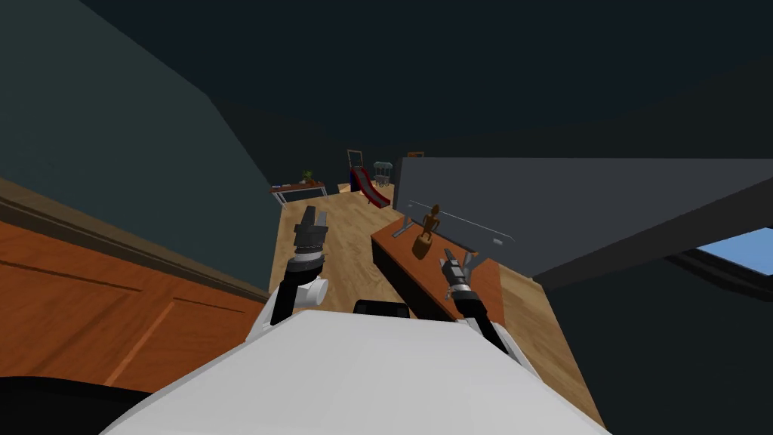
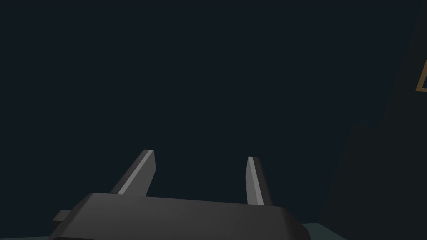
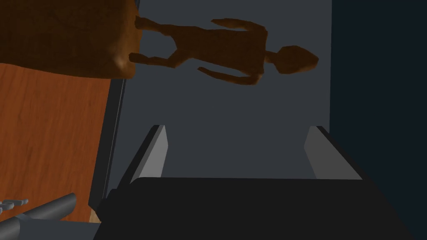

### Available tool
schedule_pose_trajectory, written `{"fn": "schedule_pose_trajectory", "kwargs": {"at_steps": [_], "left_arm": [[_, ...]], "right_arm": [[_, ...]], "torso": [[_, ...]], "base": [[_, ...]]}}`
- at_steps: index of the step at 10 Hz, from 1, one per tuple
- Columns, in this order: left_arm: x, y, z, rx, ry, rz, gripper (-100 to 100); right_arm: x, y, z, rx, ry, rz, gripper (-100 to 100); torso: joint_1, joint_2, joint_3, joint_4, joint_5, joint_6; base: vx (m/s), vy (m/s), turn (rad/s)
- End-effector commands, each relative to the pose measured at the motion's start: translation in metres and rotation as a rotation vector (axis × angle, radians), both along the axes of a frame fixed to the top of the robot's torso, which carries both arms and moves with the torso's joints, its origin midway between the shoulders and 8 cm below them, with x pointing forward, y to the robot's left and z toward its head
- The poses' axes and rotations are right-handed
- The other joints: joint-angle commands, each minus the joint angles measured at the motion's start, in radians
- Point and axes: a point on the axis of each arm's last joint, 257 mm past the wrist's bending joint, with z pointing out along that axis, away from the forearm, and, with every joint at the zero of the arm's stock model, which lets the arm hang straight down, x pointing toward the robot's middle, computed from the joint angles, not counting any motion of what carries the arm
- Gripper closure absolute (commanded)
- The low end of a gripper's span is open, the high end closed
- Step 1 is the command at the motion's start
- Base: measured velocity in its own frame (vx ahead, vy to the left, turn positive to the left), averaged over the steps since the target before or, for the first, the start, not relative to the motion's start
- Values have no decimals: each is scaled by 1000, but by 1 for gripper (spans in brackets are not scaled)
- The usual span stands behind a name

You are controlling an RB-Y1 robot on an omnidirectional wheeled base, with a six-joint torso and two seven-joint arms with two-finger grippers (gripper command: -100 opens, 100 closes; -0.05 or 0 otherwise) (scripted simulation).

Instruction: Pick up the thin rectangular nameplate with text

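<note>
Right pincer (image 3: 238, 129), spread, faces a brown figurine (image 3: 221, 50); left pincer (image 2: 200, 155) spread likewise.

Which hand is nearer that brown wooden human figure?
Right. Right hand: near the brown wooden figure, over the reddish wooden cabinet. Left hand: farther off, over the plank floor.

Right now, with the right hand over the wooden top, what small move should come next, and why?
Probably swing the right gripper off the brown figurine and toward the small pale strip by the grey panel; that strip may be the nameplate. The fingers stand open with nothing between them, aimed at the figurine, not at the strip.
</note>
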Motion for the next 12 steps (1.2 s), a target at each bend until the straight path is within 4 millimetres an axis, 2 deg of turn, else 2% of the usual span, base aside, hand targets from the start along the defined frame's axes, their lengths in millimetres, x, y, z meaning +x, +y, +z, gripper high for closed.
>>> {"fn": "schedule_pose_trajectory", "kwargs": {"at_steps": [1, 2, 3, 5, 6, 7, 8, 9, 10, 12], "left_arm": [[0, 0, 0, 0, 0, 0, 0], [0, 0, 0, 0, 0, 0, 0], [0, 0, 0, 0, 0, 0, 0], [0, 0, 0, 0, 0, 0, 0], [0, 0, 0, 0, 0, 0, 0], [0, 0, 0, 0, 0, 0, 0], [0, 0, 0, 0, 0, 0, 0], [0, 0, 0, 0, 0, 0, 0], [0, 0, 0, 0, 0, 0, 0], [0, 0, 0, 0, 0, 0, 0]], "right_arm": [[-11, -8, -33, -15, 83, -8, -100], [-19, -19, -58, -27, 155, -16, -100], [-19, -19, -58, -27, 155, -16, -100], [-43, -42, -107, -51, 302, -38, -100], [-43, -42, -107, -51, 302, -38, -100], [-56, -52, -129, -62, 371, -48, -100], [-58, -54, -132, -62, 377, -50, -100], [-74, -66, -155, -72, 453, -64, -100], [-74, -66, -155, -72, 453, -64, -100], [-110, -89, -197, -90, 598, -91, -100]], "torso": [[0, 0, 0, 0, 0, 0], [0, 0, 0, 0, 0, 0], [0, 0, 0, 0, 0, 0], [-1, 0, 0, 0, 0, 0], [-1, 0, 0, 0, 0, 0], [-1, 0, 0, 0, 0, 0], [-2, 0, 0, 0, 0, 0], [-2, 1, 0, 0, 0, 0], [-2, 1, 0, 0, 0, 0], [-2, 1, 1, 0, 0, 0]], "base": [[10, 10, 178], [11, 8, 231], [8, 2, 94], [4, 0, 217], [0, -9, 85], [-2, -9, 166], [-2, -12, 85], [-5, -10, 173], [-5, -18, 79], [-10, -30, 209]]}}
